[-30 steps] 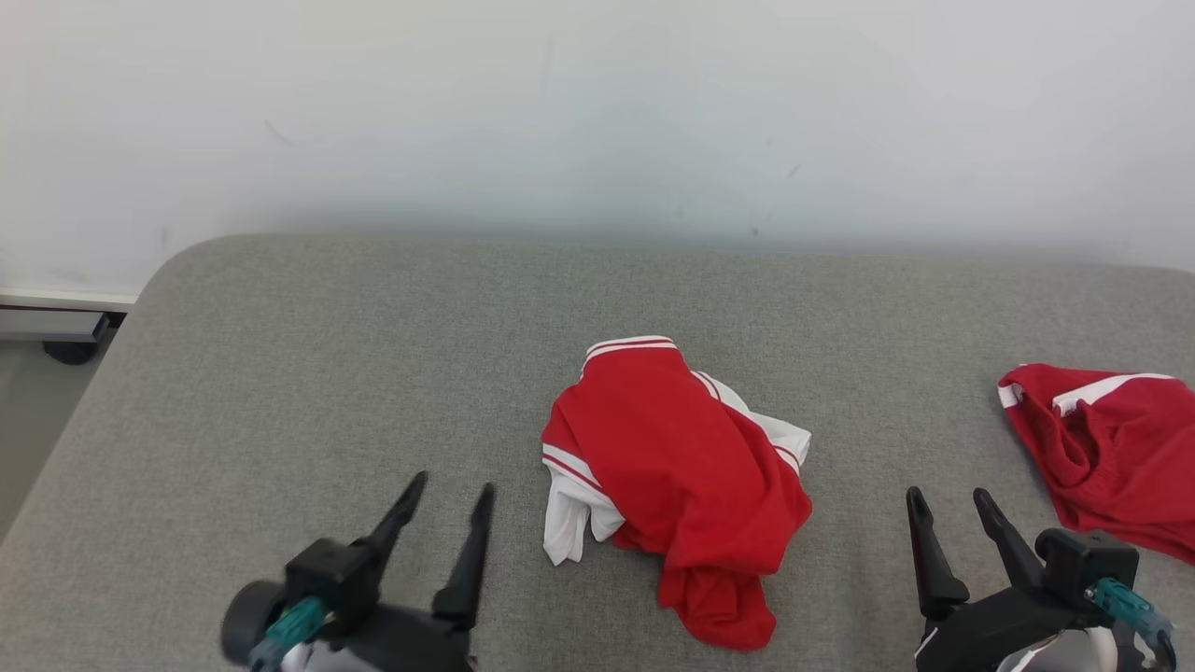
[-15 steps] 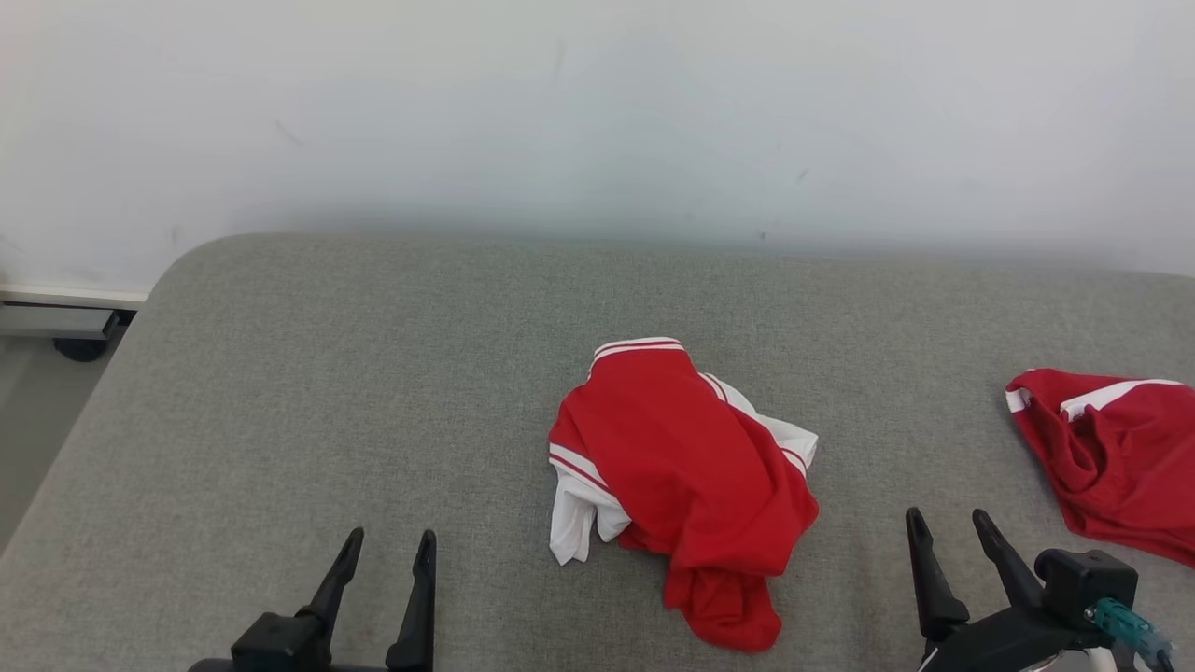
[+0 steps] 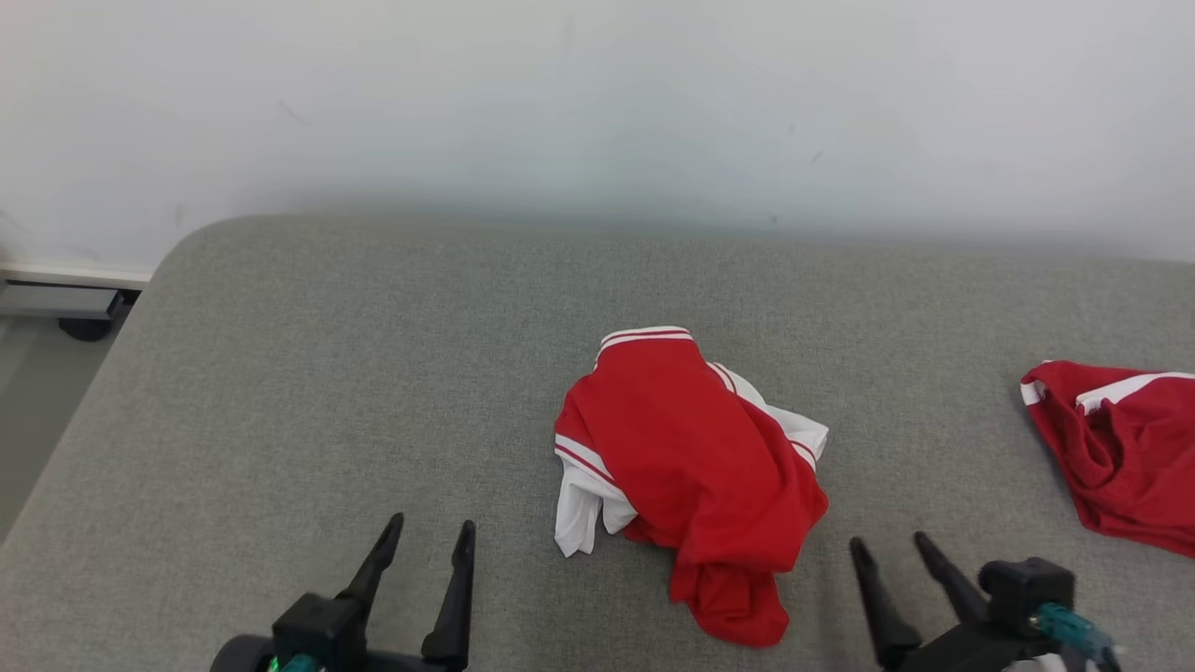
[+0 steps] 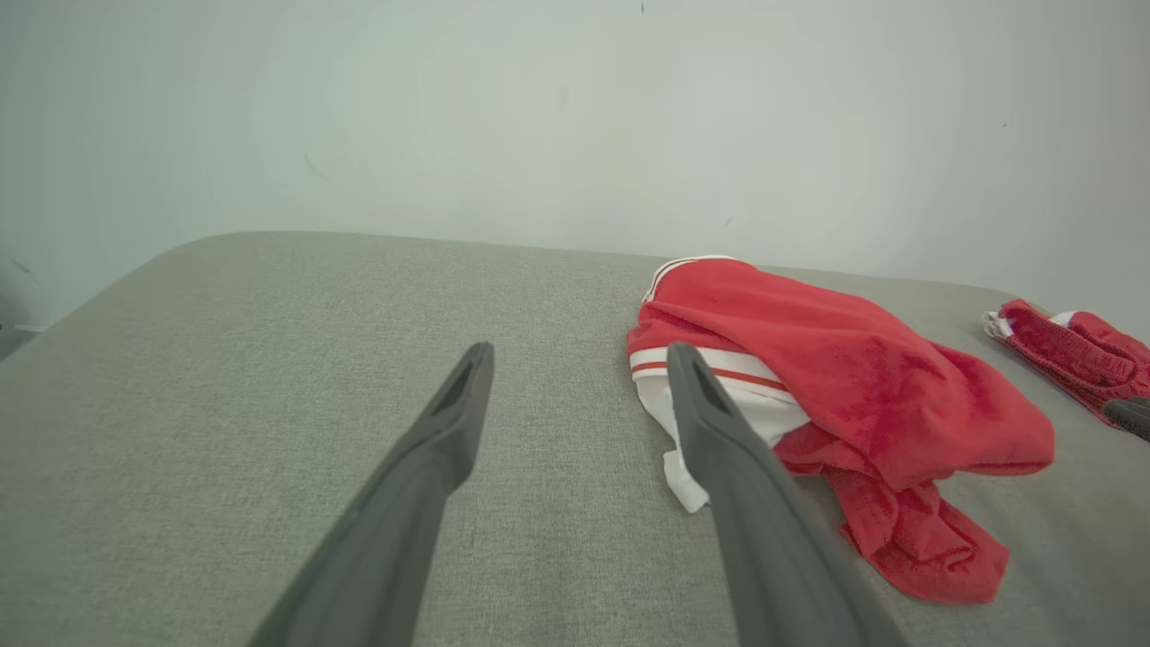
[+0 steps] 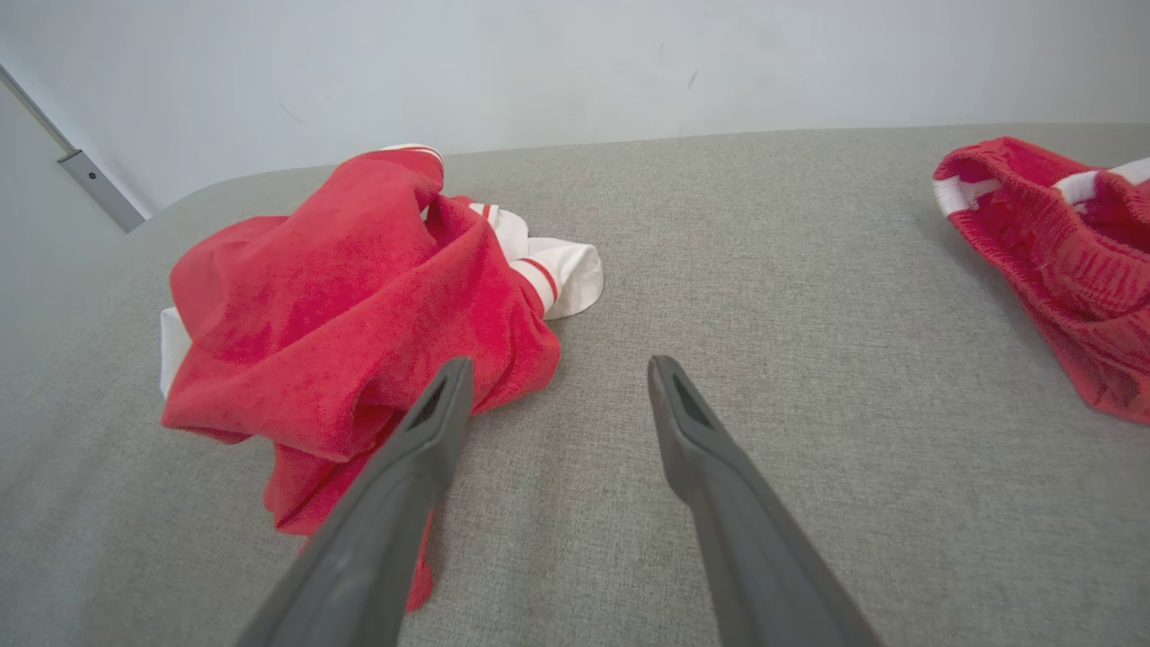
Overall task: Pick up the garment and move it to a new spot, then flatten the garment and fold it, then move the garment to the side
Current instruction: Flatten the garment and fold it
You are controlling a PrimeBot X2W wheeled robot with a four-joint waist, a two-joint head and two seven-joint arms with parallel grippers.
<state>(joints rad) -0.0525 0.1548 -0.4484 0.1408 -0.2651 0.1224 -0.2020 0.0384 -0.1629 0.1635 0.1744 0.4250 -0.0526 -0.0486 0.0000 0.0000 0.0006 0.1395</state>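
Currently at the first step: pick-up not begun. Garment, red with white striped trim, lies crumpled in a heap on the padded grey surface, about midway between its left and right sides and closer to the near edge than to the far edge by the wall. White panel pokes out on the heap's left, and a red tail trails toward the near edge.

Left gripper: fingers spread apart, nothing between them, hovering near the near edge, left of the heap and clear of it. Right gripper: fingers likewise spread and empty, just to the right of the heap's near end. The right wrist view puts its left finger close by the red tail; contact cannot be told.

Second red garment sits well apart toward the right. Judged not the target, since both grippers flank the central heap.

Next move, as judged: bring one or both grippers in over the heap, lower onto a raised fold, close on the cloth, then lift. The bunched fabric is loose and layered, so a shallow pinch may catch only the top layer. Open ground toward the left edge looks suitable for the new spot.
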